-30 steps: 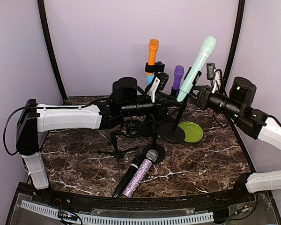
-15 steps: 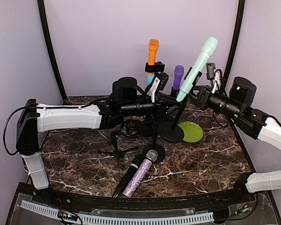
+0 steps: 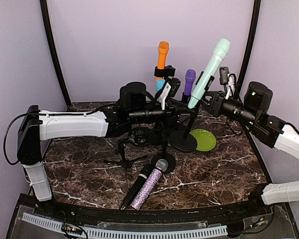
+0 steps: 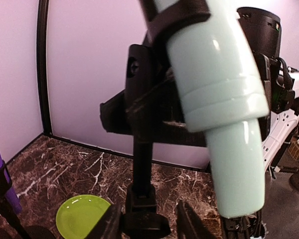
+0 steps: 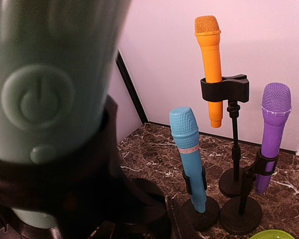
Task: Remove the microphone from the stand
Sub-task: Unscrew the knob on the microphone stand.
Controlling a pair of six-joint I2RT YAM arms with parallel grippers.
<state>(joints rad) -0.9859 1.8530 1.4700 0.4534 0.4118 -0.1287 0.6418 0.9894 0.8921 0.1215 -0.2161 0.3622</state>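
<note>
The right gripper (image 3: pixel 208 98) is closed tight beside the clip (image 3: pixel 198 93), though what it pinches is hidden. The left gripper (image 4: pixel 148 220) straddles the stand (image 4: pixel 142 164) with narrowly parted fingers; I cannot tell whether they press it. The mint microphone (image 3: pixel 209 69) sits tilted in the clip, with the stand's base just beside a green plate (image 3: pixel 205 140).

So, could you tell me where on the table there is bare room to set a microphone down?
Two bare patches of table: front right, between the green plate, the glitter microphone and the right arm; front left, between the left arm, the small tripod and the black microphone. The back centre is crowded with microphone stands.
</note>
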